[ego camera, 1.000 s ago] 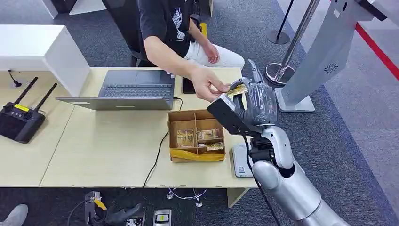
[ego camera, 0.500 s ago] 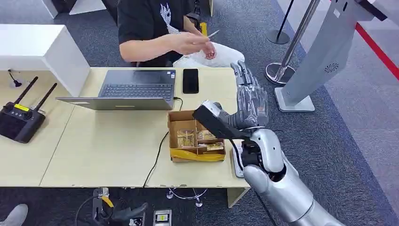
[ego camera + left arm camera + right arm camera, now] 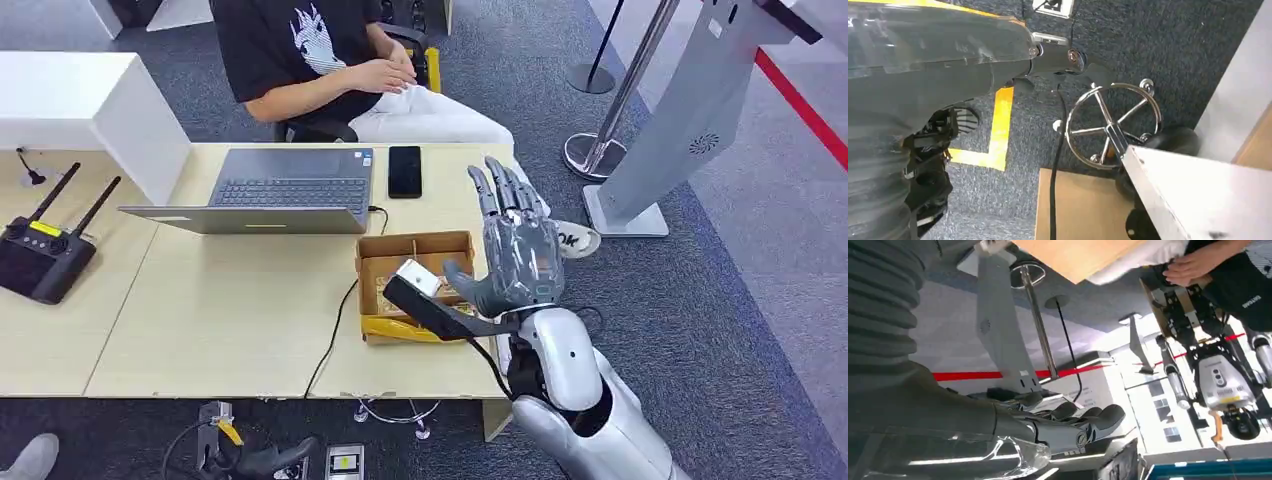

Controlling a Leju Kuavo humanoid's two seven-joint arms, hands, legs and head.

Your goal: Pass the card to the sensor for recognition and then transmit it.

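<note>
My right hand [image 3: 515, 250] is raised over the table's right end, beside the cardboard box [image 3: 416, 248], fingers straight and spread, holding nothing. The right wrist view shows those fingers [image 3: 1073, 425] stretched out and bare. The box holds several small cards [image 3: 395, 292]. A seated person [image 3: 300, 50] behind the table rests both hands [image 3: 385, 72] together in the lap; I cannot make out the card there. My left hand [image 3: 998, 55] hangs low over the carpet, one finger [image 3: 1068, 57] stretched straight with nothing in it.
A laptop [image 3: 270, 190] and a black phone [image 3: 405, 170] lie at the back of the table [image 3: 220, 320]. A black controller with antennas [image 3: 45, 255] sits at the left. A grey kiosk stand [image 3: 690, 110] and a barrier post [image 3: 620, 80] stand to the right.
The person took the card from my right hand and drew both hands back to the lap. My right hand opened and came toward me, beside the box.
</note>
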